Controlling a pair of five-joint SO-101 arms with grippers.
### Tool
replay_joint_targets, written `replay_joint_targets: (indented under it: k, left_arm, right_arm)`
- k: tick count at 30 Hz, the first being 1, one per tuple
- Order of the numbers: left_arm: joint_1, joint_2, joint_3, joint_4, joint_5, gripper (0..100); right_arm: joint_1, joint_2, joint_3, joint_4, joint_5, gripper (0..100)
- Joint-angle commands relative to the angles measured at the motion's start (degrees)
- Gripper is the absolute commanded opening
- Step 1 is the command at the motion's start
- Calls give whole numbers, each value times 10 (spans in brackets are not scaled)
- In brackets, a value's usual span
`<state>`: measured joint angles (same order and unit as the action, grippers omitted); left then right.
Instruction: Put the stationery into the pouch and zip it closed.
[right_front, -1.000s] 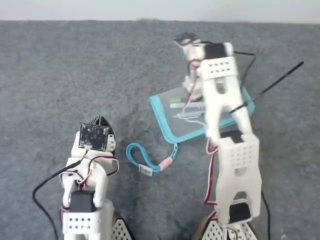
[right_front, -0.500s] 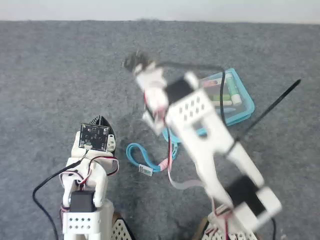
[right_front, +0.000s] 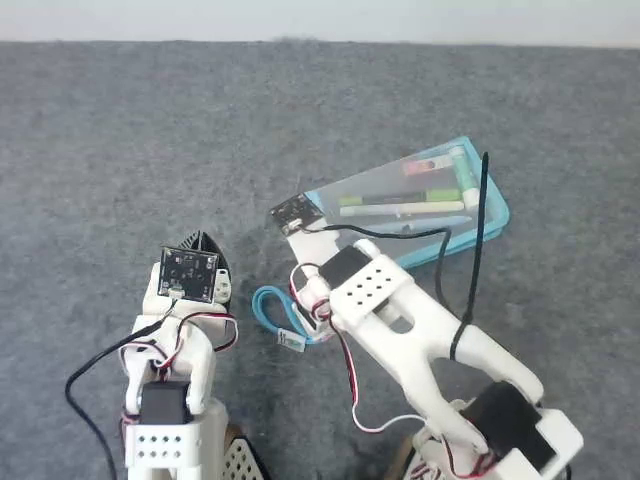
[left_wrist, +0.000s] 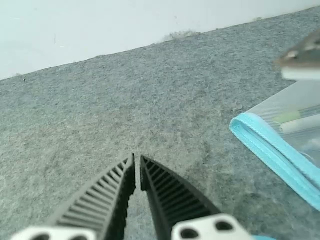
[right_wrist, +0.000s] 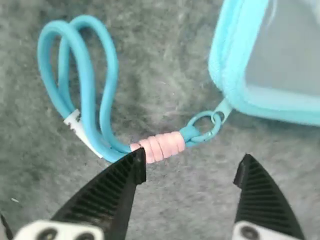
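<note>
A clear pouch (right_front: 420, 205) with light-blue trim lies at the right middle of the grey mat, with pens and markers (right_front: 400, 205) inside. Its blue loop strap (right_front: 272, 308) trails toward the left arm. In the right wrist view my right gripper (right_wrist: 192, 170) is open just above the pink strap wrap (right_wrist: 161, 144) and the blue zipper ring (right_wrist: 204, 127) at the pouch corner (right_wrist: 240, 70). My left gripper (left_wrist: 137, 175) is shut and holds nothing, low over bare mat, with the pouch edge (left_wrist: 272, 155) off to its side.
The grey mat (right_front: 120, 140) covers the whole table up to a pale wall (right_front: 300, 18) at the back. The right arm's black cable (right_front: 478, 240) arcs over the pouch. Both arm bases (right_front: 170, 440) stand at the near edge.
The right arm has swung from over the pouch's far side back toward me and to the left, uncovering the pouch; its gripper is now at the strap. The left arm has not moved.
</note>
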<state>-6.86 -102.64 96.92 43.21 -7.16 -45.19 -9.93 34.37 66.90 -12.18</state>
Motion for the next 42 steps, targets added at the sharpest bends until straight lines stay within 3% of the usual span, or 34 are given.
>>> replay_joint_targets:
  k: [1, 9, 13, 19, 25, 33, 39, 42]
  left_arm:
    - [0, 2, -22, -22, 6, 15]
    - [0, 2, -22, -24, 6, 15]
    - [0, 2, -22, -25, 6, 15]
    - [1, 2, -22, -25, 6, 15]
    - [1, 2, -22, -25, 6, 15]
    - [0, 2, -22, -25, 6, 15]
    - [-1, 2, -22, -25, 6, 15]
    - [-1, 2, -22, -25, 6, 15]
  right_arm:
    - [-7, -19, -6, -10, -67, 292]
    - [-5, 113, -111, 7, -309, 292]
    - [-6, 189, -179, 58, -353, 293]
    - [-4, 248, -251, 123, -351, 242]
    - [-4, 250, -276, 131, -249, 80]
    - [29, 255, -273, 135, -242, 85]
    - [20, 278, -253, 131, -244, 232]
    - [6, 304, -257, 130, -244, 224]
